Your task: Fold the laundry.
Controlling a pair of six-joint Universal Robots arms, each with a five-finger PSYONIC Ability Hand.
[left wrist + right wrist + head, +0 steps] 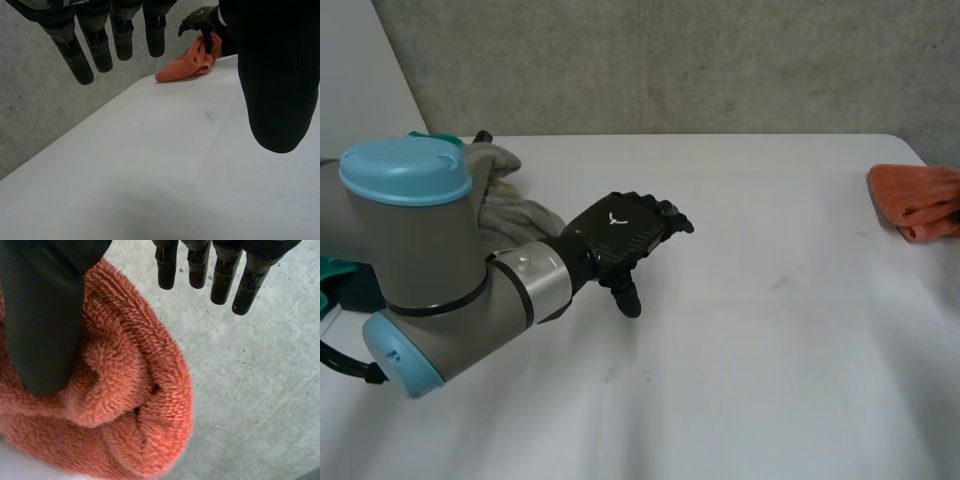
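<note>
— Which of your hands is nearer to the laundry?

— My right hand [42, 320]. It hangs directly over the orange towel [125, 405]. In its wrist view the thumb lies across the near side of the towel and the fingers reach past its far edge. The fingers are straight and spread wide, and they hold nothing. Whether the thumb touches the towel, I cannot tell.

— And where is this towel on the worktop?

— In the head view it is at the right edge of the frame, in the upper half. It is folded in layers on the white worktop [770, 340], partly cut by the frame. Its folds run about left to right, so I judge that its long axis goes across the worktop, not toward me.

— What about your left hand?

— My left hand [625, 235] is in the middle-left of the frame, over bare worktop, well apart from the towel. Its fingers are also straight and relaxed, and it is empty. In its wrist view the towel lies far beyond the fingertips, with my right hand just above it.

— Is there other laundry?

— Yes, grey cloths [510, 205] in a heap in the upper left, behind my left arm [430, 260].

— So the next move?

— I think the left hand should close on a grey cloth and bring it toward the centre, where both hands can reach it.
</note>
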